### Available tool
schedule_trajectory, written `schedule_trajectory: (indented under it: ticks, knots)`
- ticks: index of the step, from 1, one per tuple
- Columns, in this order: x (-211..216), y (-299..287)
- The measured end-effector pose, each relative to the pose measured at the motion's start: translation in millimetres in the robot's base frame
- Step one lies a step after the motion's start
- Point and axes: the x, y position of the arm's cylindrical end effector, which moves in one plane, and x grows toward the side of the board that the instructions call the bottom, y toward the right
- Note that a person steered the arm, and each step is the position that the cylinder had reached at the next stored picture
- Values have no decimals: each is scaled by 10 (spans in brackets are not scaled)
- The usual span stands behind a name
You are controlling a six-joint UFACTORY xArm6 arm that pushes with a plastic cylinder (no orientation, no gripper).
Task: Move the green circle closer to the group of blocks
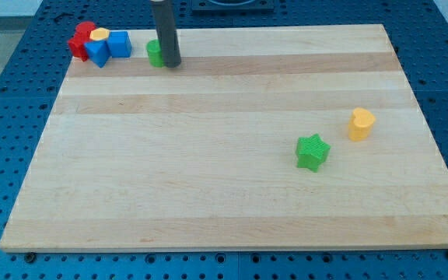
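Where my tip (171, 64) rests, the green circle (154, 53) touches its left.

A single camera looks down at a slant on the wooden tabletop (224, 194) from beyond its near edge, far enough back to hold nearly the whole tabletop; its far edge runs along the view's top.

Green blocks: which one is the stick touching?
The round green circle at the view's top left. My tip sits right against its right side. The green star lies far off, lower right, untouched.
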Motion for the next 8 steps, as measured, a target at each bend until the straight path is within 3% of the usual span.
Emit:
schedule_trajectory:
  ticks: [1, 2, 4, 6, 8]
  knots:
    - [-48, -174]
    - [-48, 51]
    - [-502, 483]
    - [-691, -199]
    - [-450, -541]
